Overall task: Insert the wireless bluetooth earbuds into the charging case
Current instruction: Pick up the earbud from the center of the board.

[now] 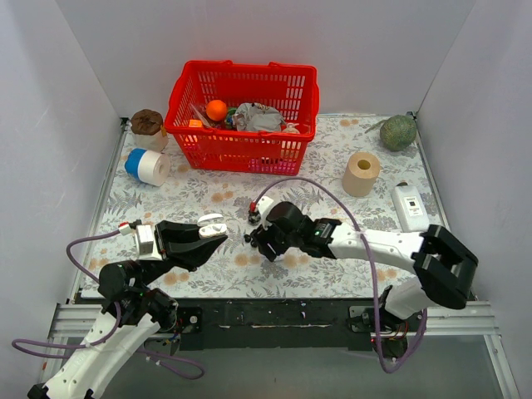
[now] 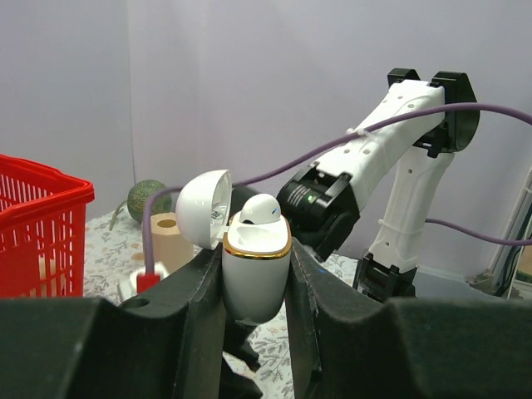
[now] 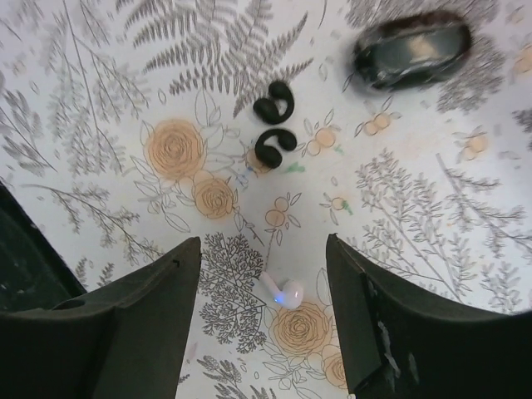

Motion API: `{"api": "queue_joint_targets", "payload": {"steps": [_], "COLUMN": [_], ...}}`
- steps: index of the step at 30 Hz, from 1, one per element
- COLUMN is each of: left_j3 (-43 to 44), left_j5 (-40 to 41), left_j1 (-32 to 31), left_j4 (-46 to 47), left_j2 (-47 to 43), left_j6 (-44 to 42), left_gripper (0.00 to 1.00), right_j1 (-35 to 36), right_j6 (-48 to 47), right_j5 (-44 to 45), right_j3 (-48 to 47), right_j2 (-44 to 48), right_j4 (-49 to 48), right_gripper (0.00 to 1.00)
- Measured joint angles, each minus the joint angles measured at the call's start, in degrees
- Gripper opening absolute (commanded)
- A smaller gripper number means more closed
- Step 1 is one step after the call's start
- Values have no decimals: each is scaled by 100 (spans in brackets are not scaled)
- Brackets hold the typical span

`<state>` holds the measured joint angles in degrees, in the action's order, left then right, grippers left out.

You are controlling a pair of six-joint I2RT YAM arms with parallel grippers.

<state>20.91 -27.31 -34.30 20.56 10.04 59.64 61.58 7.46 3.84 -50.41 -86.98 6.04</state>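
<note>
My left gripper (image 1: 214,229) is shut on a white charging case (image 2: 256,266) with a gold rim and holds it upright above the table, lid (image 2: 202,208) open. One white earbud (image 2: 262,209) sits in it. My right gripper (image 3: 264,243) is open and points down over the flowered cloth. A loose white earbud (image 3: 284,293) with a blue light lies on the cloth between its fingers, touching neither. Two black earbuds (image 3: 274,120) lie just beyond it. A dark closed case (image 3: 411,50) lies further off. In the top view the right gripper (image 1: 253,239) is just right of the left one.
A red basket (image 1: 241,154) of odds and ends stands at the back. A blue and white tape roll (image 1: 148,166) and a brown object (image 1: 147,123) are back left. A paper roll (image 1: 362,173), a white device (image 1: 411,208) and a green melon (image 1: 398,132) are at the right.
</note>
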Motion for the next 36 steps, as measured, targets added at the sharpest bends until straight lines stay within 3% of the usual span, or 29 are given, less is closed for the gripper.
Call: {"api": "queue_joint_targets", "payload": {"steps": [2, 5, 6, 7, 18, 36], "left_j3": [0, -2, -7, -11, -144, -157], "left_j5": [2, 7, 7, 4, 2, -7], "left_j1": [0, 0, 0, 0, 0, 0], "left_j4": [0, 0, 0, 0, 0, -92], "left_j2": [0, 0, 0, 0, 0, -15], "left_j6": [2, 20, 24, 28, 131, 223], "left_gripper": [0, 0, 0, 0, 0, 0], "right_j1": [0, 0, 0, 0, 0, 0], "right_j6": [87, 208, 247, 282, 1145, 1478], "right_j5": [186, 509, 581, 649, 654, 328], "right_j3": [4, 17, 50, 105, 1600, 1663], "right_j2": [358, 831, 935, 1012, 1172, 702], "right_j4": [-26, -26, -24, -7, 149, -605], "right_gripper": [62, 30, 9, 2, 1, 1]}}
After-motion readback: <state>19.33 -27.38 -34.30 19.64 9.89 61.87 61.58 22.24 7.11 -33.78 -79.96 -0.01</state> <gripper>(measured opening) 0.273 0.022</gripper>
